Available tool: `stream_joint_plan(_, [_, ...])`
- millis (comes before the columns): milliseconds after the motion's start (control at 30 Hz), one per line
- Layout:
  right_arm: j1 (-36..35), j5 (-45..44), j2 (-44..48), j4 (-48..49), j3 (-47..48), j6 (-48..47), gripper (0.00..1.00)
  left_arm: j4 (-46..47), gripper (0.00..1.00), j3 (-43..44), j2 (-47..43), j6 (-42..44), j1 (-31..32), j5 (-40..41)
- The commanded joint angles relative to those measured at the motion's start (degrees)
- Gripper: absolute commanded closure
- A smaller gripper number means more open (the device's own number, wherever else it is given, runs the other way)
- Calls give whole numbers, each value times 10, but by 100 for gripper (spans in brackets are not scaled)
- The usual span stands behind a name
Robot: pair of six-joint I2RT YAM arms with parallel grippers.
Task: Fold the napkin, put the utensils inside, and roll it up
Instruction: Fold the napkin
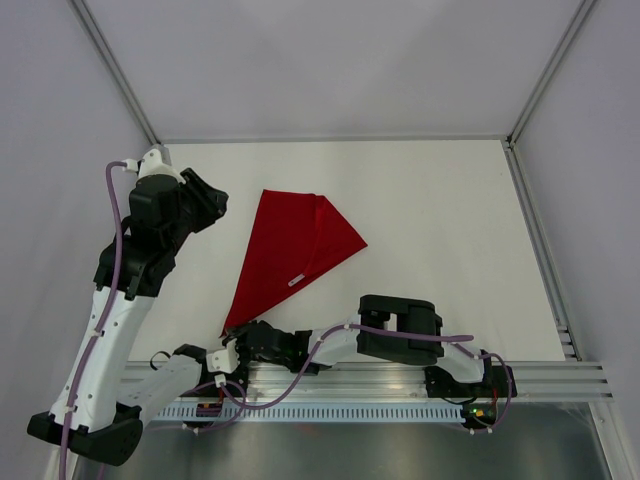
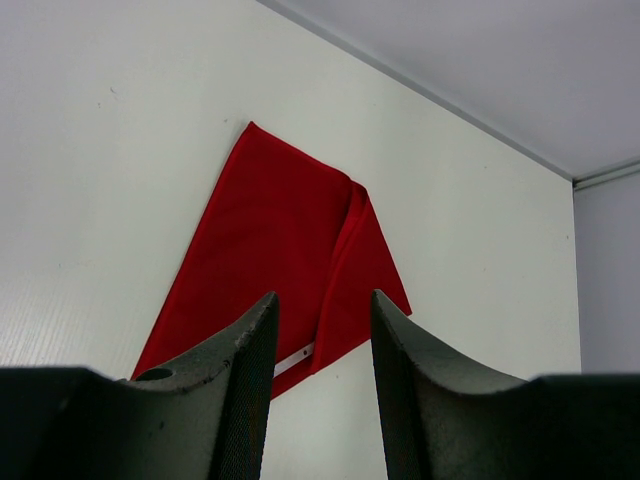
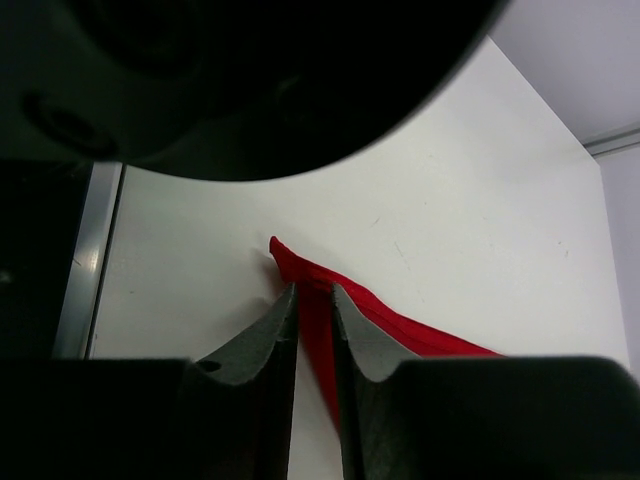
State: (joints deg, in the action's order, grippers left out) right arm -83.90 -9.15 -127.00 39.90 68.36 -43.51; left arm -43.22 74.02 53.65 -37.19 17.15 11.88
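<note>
The red napkin [image 1: 290, 250] lies on the white table [image 1: 450, 220], folded into a long pointed shape with one flap doubled over on its right side. Its narrow tip points to the near edge. My right gripper [image 1: 243, 337] is at that near tip; in the right wrist view the gripper [image 3: 314, 290] is slightly open at the napkin [image 3: 410, 328] and the corner is bunched up just past the fingertips. My left gripper [image 1: 215, 203] hovers left of the napkin's far end, open and empty [image 2: 322, 300], with the napkin [image 2: 280, 240] ahead of it. No utensils are in view.
A small white label [image 1: 296, 280] sits on the napkin's fold edge. An aluminium rail [image 1: 420, 385] runs along the near table edge under the arm bases. White walls and metal frame posts [image 1: 120, 80] close off the back and sides.
</note>
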Motion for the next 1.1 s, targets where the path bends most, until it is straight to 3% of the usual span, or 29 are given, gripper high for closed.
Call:
stream_joint_plan(0, [-7,-15,-18,3,18,-11,75,5,53,1,1,18,2,-6])
stream_joint_plan(167, [-7,-10,-11,6,8,-17,53,6,52,-1,3,19,2,-6])
stream_joint_plan(267, [-7,-10,-12,5,11,-19,50,8,52,-1,3,19,2,-8])
stream_joint_plan(1067, [-7,14,-57,-8,35,-47,55,16,51,-1,1,26,2,-12])
